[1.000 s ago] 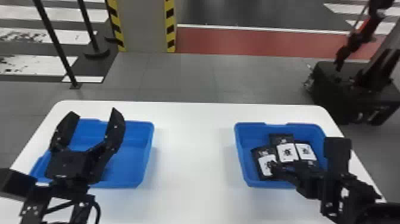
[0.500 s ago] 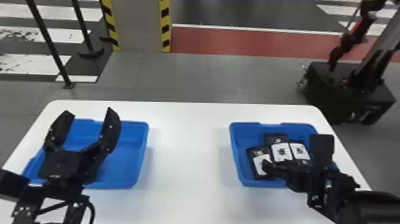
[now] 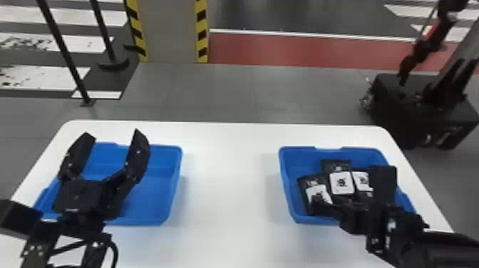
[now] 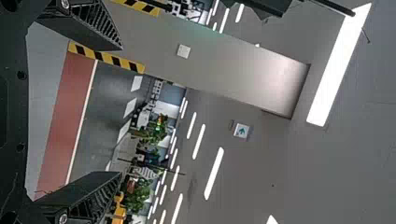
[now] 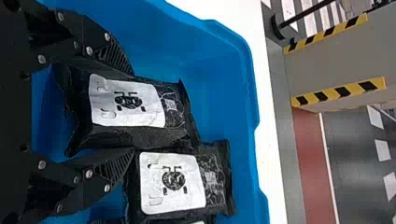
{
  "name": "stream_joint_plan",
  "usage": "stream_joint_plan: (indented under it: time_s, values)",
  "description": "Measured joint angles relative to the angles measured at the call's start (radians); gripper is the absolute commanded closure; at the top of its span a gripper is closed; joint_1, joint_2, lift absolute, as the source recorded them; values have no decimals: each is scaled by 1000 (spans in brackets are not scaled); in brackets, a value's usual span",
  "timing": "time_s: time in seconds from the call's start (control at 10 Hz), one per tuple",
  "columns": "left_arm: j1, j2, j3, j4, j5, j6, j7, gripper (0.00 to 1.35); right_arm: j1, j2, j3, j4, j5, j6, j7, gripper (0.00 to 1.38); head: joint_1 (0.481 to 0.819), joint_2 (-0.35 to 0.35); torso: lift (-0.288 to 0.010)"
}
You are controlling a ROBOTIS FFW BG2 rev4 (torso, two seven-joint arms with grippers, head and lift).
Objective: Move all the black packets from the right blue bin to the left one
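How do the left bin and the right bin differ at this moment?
The right bin holds several black packets; the left bin shows bare plastic wherever the arm leaves it uncovered. The right gripper is down at a packet in the right bin, while the left gripper, fingers spread, holds nothing in front of the left bin. Both are blue, open-topped and on the white table.

Left tool (image 3: 114,134) pointing up, fingers wide apart; right tool (image 3: 326,203) lowered, fingers parted
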Motion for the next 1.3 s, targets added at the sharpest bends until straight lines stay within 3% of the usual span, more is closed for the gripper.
stream_joint_plan:
  time_s: [0.1, 0.2, 0.7, 0.9, 1.1, 1.2, 1.3]
  values:
    - [-2, 4, -3, -5, -4, 8, -1, 71, -39, -1, -1, 61, 12, -6, 51, 1142, 695, -39, -110]
    - [-4, 9, -6, -6, -6, 7, -1, 71, -56, -1, -1, 83, 22, -14, 61, 1260, 695, -42, -110]
    - [-3, 9, -3, -6, -2, 2, -1, 73, 21, 6, -6, -32, -38, -72, 50, 1262, 695, -24, -110]
    - [-4, 4, -6, -6, 26, 10, -1, 71, 100, -2, -6, -176, -91, -62, 60, 1262, 695, -9, -110]
    - [-1, 3, -15, -19, 100, 106, -18, 71, 170, -32, -7, -375, -110, -11, 78, 1262, 695, 3, -110]
    - [-1, 5, -18, -29, 110, 150, -20, 71, 159, -46, -7, -412, -111, 1, 131, 1262, 695, 6, -110]
    - [0, 3, -17, -33, 121, 180, -20, 71, 76, -55, -7, -321, -111, -28, 270, 1262, 695, 13, -110]
